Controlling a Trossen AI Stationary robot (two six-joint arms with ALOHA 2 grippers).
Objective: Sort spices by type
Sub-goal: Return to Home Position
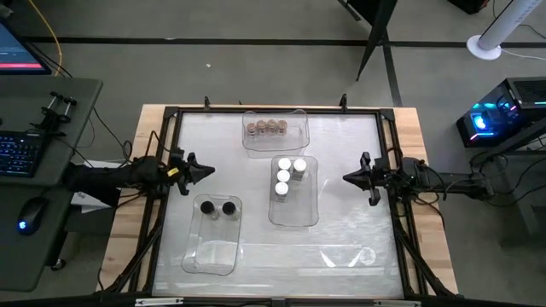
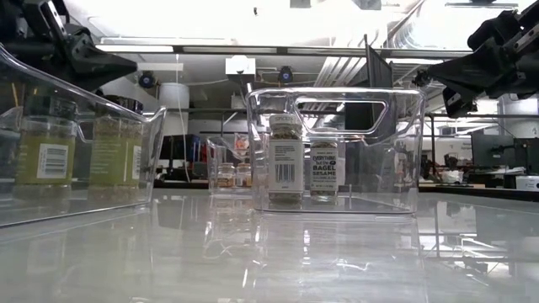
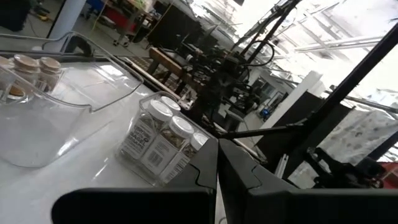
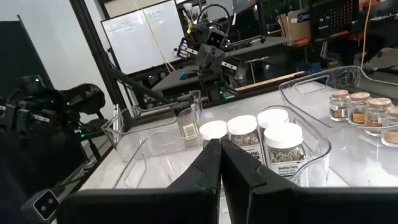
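Several white-lidded spice jars (image 1: pixel 283 176) stand in the middle clear bin (image 1: pixel 309 209). Tan-lidded jars (image 1: pixel 264 128) stand in a row in the far bin (image 1: pixel 299 141). Two black-lidded jars (image 1: pixel 218 207) stand at the far end of the near-left bin (image 1: pixel 209 256). My left gripper (image 1: pixel 212 170) is shut and hovers to the left of the white-lid bin, above the table. My right gripper (image 1: pixel 345 177) is shut and hovers to the right of that bin. Each points toward the bin, and neither touches anything. The white-lidded jars (image 4: pixel 242 134) show just beyond the right fingers.
A dark metal frame (image 1: pixel 171 115) runs round the white table top. Bare table lies between the bins and along the near right side (image 1: pixel 358 256). A side desk with a keyboard (image 1: pixel 21 153) and mouse stands left of the table.
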